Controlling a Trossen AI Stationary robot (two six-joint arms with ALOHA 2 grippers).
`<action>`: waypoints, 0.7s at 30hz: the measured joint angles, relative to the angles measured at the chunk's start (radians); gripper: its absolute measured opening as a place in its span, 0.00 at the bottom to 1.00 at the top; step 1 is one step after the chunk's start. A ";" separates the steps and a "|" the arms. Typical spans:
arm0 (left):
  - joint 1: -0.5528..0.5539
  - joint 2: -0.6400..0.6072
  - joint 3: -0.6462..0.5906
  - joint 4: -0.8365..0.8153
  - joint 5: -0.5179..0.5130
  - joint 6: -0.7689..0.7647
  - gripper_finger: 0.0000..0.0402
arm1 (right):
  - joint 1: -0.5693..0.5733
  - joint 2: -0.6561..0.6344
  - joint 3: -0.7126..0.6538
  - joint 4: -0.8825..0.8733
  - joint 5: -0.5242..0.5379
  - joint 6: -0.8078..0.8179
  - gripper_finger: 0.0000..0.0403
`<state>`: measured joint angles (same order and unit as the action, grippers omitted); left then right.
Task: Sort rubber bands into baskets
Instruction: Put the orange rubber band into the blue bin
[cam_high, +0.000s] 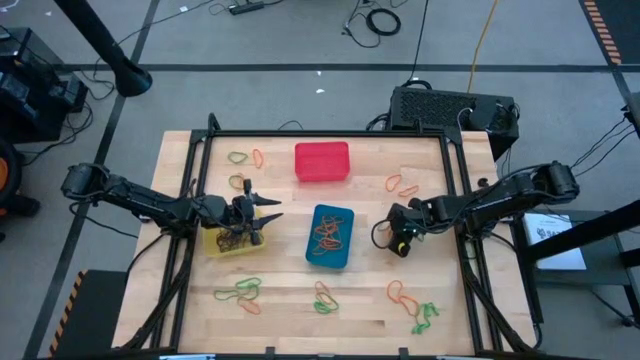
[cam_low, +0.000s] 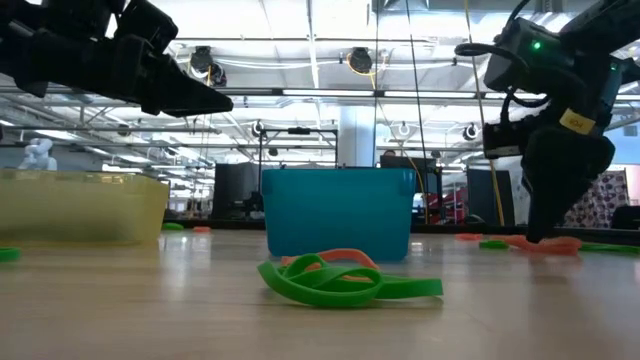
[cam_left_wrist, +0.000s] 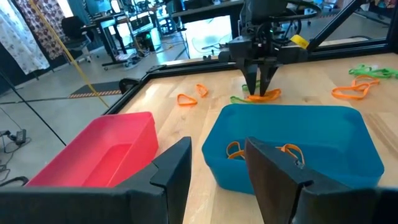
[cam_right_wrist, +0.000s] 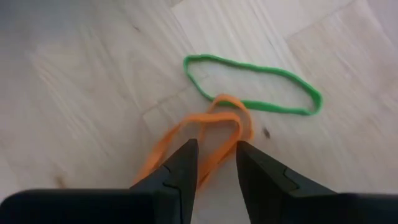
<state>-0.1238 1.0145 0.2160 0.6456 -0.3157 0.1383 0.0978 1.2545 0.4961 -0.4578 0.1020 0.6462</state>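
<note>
Right gripper (cam_right_wrist: 212, 163) fingers fill the near edge of the right wrist view, pointed straight down at the wooden table (cam_right_wrist: 74, 81), standing a narrow gap apart with 1 strand of an orange rubber band (cam_right_wrist: 186, 140) running up between the tips; I cannot tell whether they have pinched it. That orange band lies stretched on a slant, one end under the fingers and its far loop touching a green rubber band (cam_right_wrist: 255, 84), whose long axis crosses just beyond the tips. On the high view's clock face, with 12 at the far edge, this gripper sits at about 3 o'clock from the blue basket (cam_high: 330, 236), just beside it and about as near as the left gripper. The coming move, as I judge it, turns on closing across that 1 orange strand without catching the green loop, then carrying it toward 9 o'clock. The blue basket already holds orange bands; the red basket (cam_high: 322, 162) lies at 12 o'clock from it. Over the yellow basket (cam_high: 238, 241), the left gripper (cam_high: 262, 216) hovers with fingers parted, holding nothing.
</note>
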 joint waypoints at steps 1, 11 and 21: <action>0.000 0.000 0.000 0.000 0.000 0.000 0.39 | 0.000 0.000 0.000 0.006 0.000 0.002 0.26; 0.000 0.000 0.000 0.000 0.001 0.000 0.39 | 0.000 0.004 0.000 0.014 -0.020 0.022 0.26; 0.000 0.000 0.000 0.000 0.001 -0.002 0.39 | 0.000 0.033 0.000 0.015 -0.016 0.021 0.06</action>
<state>-0.1238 1.0145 0.2161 0.6456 -0.3149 0.1364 0.0975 1.2872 0.4961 -0.4423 0.0862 0.6670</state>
